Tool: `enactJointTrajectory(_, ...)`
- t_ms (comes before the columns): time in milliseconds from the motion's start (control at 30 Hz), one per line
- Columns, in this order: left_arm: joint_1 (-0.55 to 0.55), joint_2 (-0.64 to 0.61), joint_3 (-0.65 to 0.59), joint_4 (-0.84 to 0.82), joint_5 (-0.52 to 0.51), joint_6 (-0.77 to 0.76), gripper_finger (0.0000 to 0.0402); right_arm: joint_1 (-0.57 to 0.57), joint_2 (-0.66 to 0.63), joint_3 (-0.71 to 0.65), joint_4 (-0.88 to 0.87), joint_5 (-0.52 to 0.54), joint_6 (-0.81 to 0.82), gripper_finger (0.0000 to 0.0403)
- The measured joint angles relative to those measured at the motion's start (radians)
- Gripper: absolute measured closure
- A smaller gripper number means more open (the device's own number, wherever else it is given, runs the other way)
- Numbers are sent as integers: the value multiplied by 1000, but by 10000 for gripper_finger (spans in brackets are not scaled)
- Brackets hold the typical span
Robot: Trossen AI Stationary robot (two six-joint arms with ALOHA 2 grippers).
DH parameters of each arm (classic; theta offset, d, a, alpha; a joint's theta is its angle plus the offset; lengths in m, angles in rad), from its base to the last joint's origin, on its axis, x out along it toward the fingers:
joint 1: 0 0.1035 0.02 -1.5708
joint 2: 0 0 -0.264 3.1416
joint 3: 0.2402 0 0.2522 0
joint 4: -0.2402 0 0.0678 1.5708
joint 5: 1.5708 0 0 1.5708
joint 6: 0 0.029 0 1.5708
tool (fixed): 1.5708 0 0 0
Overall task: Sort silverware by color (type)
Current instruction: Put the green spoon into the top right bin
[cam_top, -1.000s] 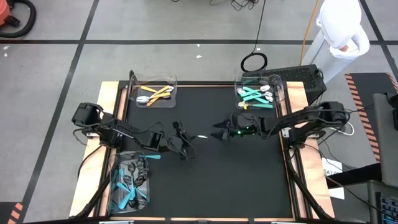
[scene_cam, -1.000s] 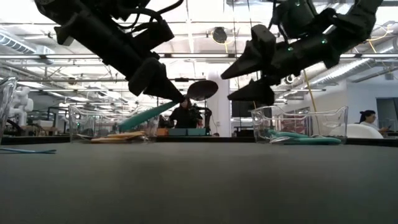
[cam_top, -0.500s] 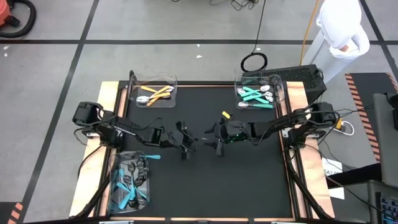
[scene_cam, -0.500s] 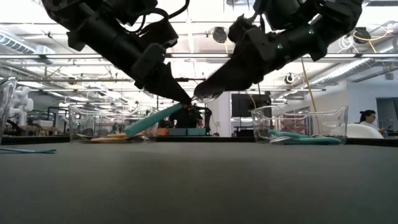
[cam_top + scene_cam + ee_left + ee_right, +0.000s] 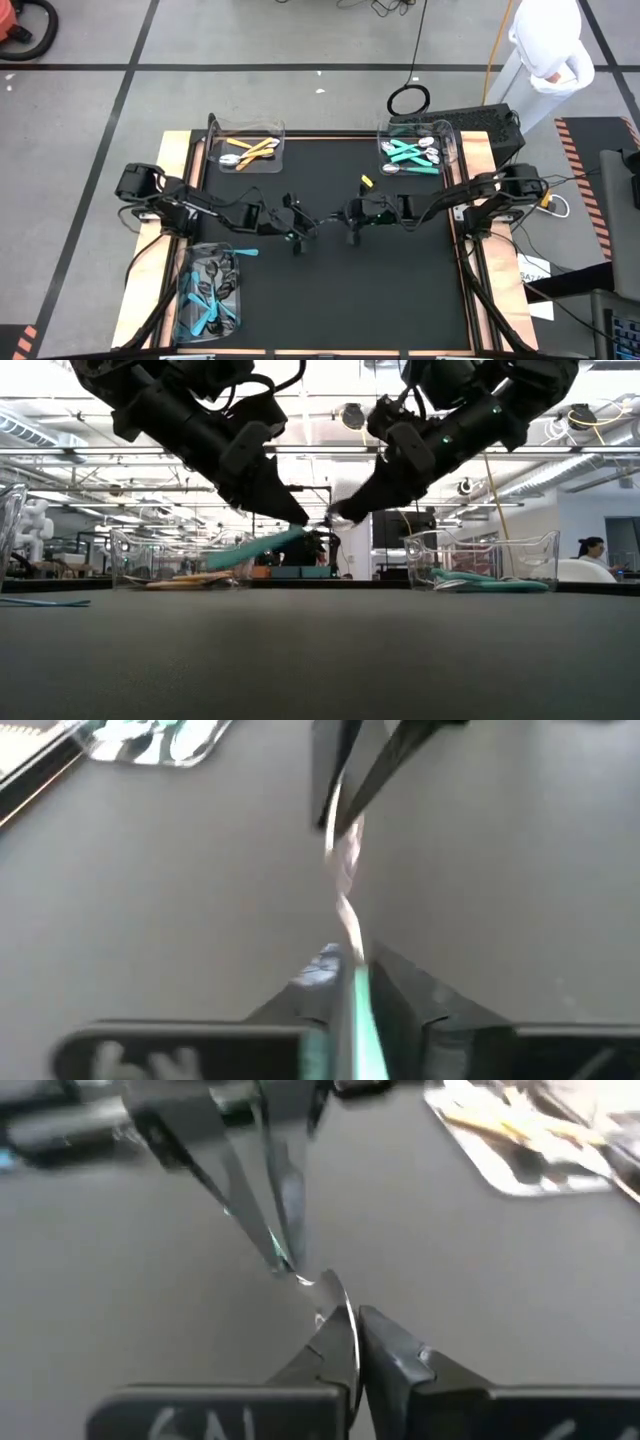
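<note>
At frame centre, the left gripper (image 5: pixel 298 518) and right gripper (image 5: pixel 338 515) both pinch one teal-handled, silver-headed spoon (image 5: pixel 262 545); clear rectangular plastic bins (image 5: pixel 249 147) of sorted utensils sit well apart.

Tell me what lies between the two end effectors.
A teal-handled, silver-headed spoon spans the gap in the low view: left end effector grips its handle, right end effector closes on its head.

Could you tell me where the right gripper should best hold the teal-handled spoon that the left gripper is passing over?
Grip the silver head end. The left gripper is shut on the teal handle of the teal-handled spoon, held above the table with its head pointing toward the right gripper. Only that end looks free, so come in head-on from the right arm's side, fingers closing on the thin head, as they seem to.
</note>
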Motion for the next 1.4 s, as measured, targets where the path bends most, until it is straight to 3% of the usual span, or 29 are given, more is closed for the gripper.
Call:
enactJointTrajectory(200,-1,-96,0,-155,-18,-19,256,-39,-114,-2,-194,61,7,398)
enactJointTrajectory(433,-16,-243,-1,-438,-60,-106,177,-91,-418,-1,-449,203,-46,400)
enactJointTrajectory(700,-69,-282,-2,-689,-219,-284,171,-192,-723,-8,-830,506,-63,401)
enactJointTrajectory(1033,-93,-277,-2,-744,-221,-343,171,-310,-818,-70,-970,666,-32,402)
enactJointTrajectory(1267,-115,-277,-2,-803,-215,-421,171,-396,-819,-104,-993,590,-40,398)
enactJointTrajectory(1400,-136,-277,-2,-815,-207,-453,171,-442,-820,-109,-981,591,-32,367)
